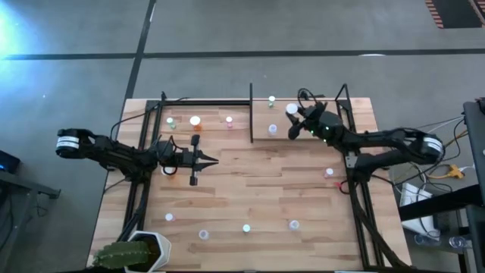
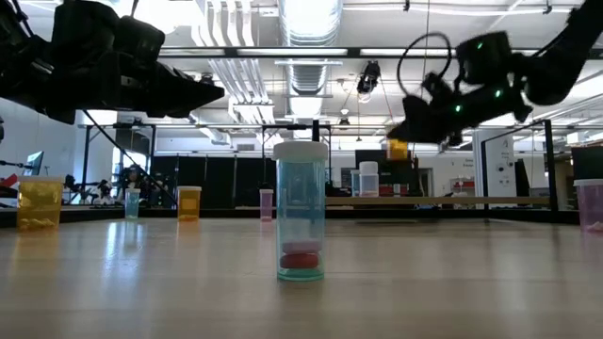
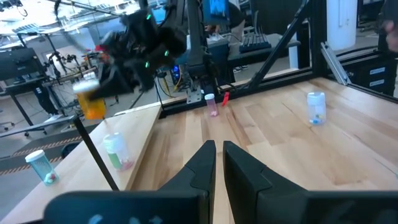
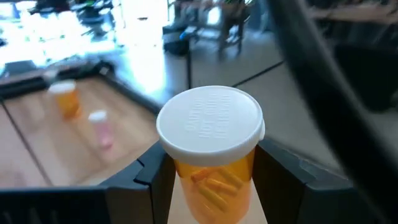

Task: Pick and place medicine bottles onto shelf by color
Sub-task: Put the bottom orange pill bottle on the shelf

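My right gripper (image 1: 292,115) is shut on an orange bottle with a white cap (image 4: 210,163) and holds it above the shelf (image 1: 220,133), just right of the black divider bar (image 1: 251,114). It also shows in the low view (image 2: 399,149). On the table stand a green bottle (image 1: 170,121), an orange bottle (image 1: 195,121) and a pink bottle (image 1: 229,121) left of the divider. A green bottle (image 1: 271,100) and a bluish bottle (image 1: 273,129) stand right of it. My left gripper (image 1: 211,160) is shut and empty over the table's middle left. My right gripper pinches the orange bottle's body just below the cap (image 4: 186,169) between its two fingers (image 4: 152,180), one on each side. The fingers slant down from the table's right side. The bottle is upright, cap up, lifted clear of the board.
Several loose bottles stand near the table's near edge, among them a blue-green one with red pills (image 2: 301,212). A pink bottle (image 1: 328,173) stands at the right, beside the black rods. A potted plant (image 1: 132,254) is at the near left corner.
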Available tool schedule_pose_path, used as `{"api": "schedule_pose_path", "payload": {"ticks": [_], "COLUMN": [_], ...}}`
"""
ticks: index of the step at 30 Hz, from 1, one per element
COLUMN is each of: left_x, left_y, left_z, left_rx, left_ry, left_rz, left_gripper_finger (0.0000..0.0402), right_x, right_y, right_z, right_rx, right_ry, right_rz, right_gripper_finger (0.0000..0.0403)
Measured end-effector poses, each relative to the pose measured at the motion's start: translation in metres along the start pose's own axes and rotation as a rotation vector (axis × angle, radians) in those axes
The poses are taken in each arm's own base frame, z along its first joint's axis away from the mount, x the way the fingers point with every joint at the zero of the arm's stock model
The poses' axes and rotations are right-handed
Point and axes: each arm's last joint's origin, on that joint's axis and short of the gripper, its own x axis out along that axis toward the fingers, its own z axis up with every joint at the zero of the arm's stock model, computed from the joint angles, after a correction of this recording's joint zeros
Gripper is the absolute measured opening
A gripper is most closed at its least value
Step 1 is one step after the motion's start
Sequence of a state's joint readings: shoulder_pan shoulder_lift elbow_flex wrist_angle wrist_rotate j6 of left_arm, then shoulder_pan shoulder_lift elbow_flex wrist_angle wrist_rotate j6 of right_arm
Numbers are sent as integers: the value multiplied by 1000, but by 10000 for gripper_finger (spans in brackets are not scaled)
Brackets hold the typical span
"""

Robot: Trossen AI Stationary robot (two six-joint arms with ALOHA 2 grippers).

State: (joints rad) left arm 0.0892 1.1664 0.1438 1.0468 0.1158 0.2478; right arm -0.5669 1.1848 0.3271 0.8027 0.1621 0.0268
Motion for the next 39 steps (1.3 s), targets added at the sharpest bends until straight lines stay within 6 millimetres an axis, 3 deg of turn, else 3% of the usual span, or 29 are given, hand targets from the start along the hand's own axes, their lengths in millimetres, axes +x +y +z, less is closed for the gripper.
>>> {"api": "schedule_pose_path", "payload": {"ticks": [10, 16, 28, 39], "left_x": [0, -1, -1, -1], "left_y": [0, 0, 0, 0], "left_z": [-1, -1, -1, -1], "left_rx": [-4, -5, -5, -5], "left_ry": [2, 5, 6, 5], "left_rz": [-1, -2, -1, -1], "left_gripper_finger": [13, 13, 13, 13], "right_x": [60, 83, 86, 86], "right_y": [-2, -6, -11, -11], "right_z": [-20, -29, -32, -35], "right_rx": [5, 48, 104, 142], "right_ry": [62, 99, 114, 139], "right_rz": [37, 14, 25, 21], "right_gripper_finger": [171, 171, 173, 204]}}
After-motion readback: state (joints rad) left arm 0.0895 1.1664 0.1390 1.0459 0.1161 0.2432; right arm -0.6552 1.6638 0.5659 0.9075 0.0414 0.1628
